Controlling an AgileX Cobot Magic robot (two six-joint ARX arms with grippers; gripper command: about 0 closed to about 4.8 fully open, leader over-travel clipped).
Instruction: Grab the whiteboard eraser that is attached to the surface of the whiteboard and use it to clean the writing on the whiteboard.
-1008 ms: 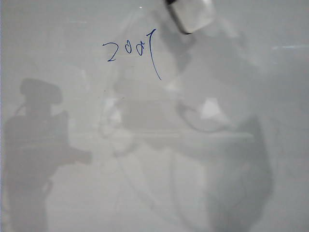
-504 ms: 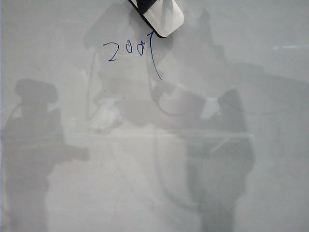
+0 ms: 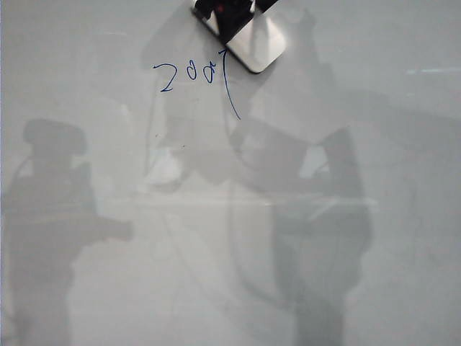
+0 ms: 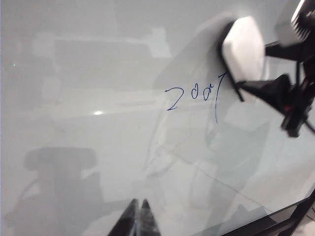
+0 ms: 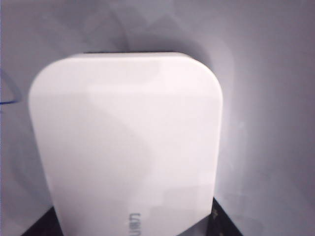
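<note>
where the exterior view looks onto the whiteboard [image 3: 374, 79], the whiteboard eraser [image 3: 253, 45] sits near the board's top edge, clasped by the right gripper [image 3: 229, 11], of which only dark parts show at that edge. the eraser's lower corner lies just beside the long stroke of the blue writing [image 3: 196, 78]; whether it touches cannot be told.

from the left wrist view, the right gripper [image 4: 256, 66] has its dark fingers either side of the eraser [image 4: 243, 49], against the board [image 4: 74, 78], just above the writing [image 4: 196, 96]. the left gripper [image 4: 138, 220] hangs clear of the board, tips together, grasping nothing.

from the right wrist view, the eraser [image 5: 128, 147] fills the frame, the board [image 5: 275, 98] behind it.
</note>
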